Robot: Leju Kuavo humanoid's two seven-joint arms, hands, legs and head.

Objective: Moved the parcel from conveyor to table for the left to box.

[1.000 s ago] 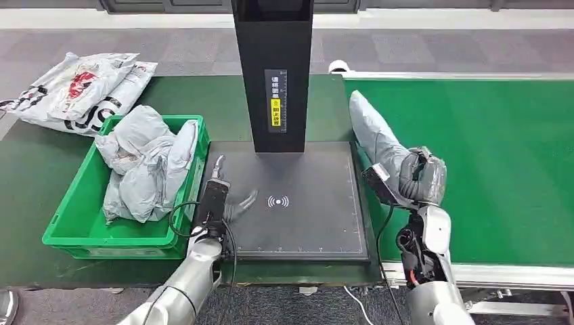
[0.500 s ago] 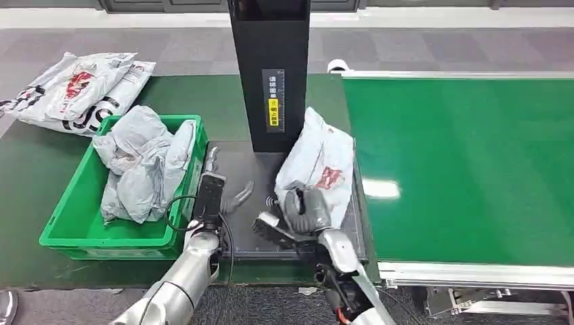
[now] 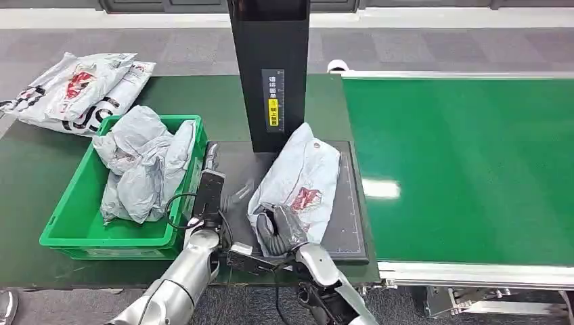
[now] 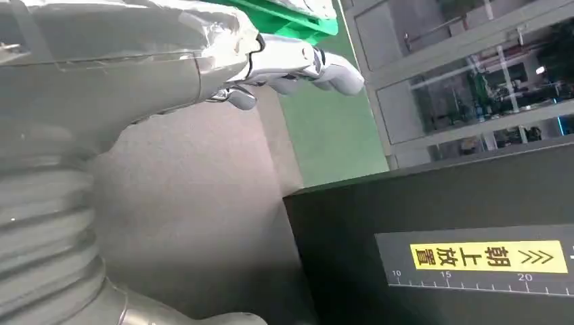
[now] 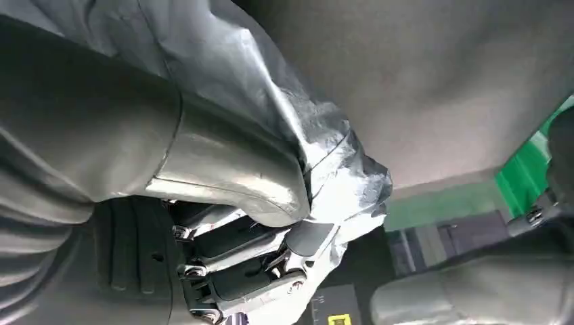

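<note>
Our right hand (image 3: 283, 229), fingers holding the white parcel (image 3: 301, 177), has carried it off the conveyor (image 3: 467, 162) onto the scanner plate (image 3: 348, 223), at three o'clock of our left hand (image 3: 227, 196) with fingers wide, so boxing comes next.

The right arm comes in from the near edge of the black pad, bent in toward the middle. Its right hand (image 3: 281, 230) has thumb and fingers (image 5: 250, 257) wrapped tight on a parcel (image 3: 301, 177). The left arm reaches up along the pad's left edge. The left hand (image 3: 230, 198) lies flat, fingers (image 4: 318, 64) spread, holding nothing.
</note>
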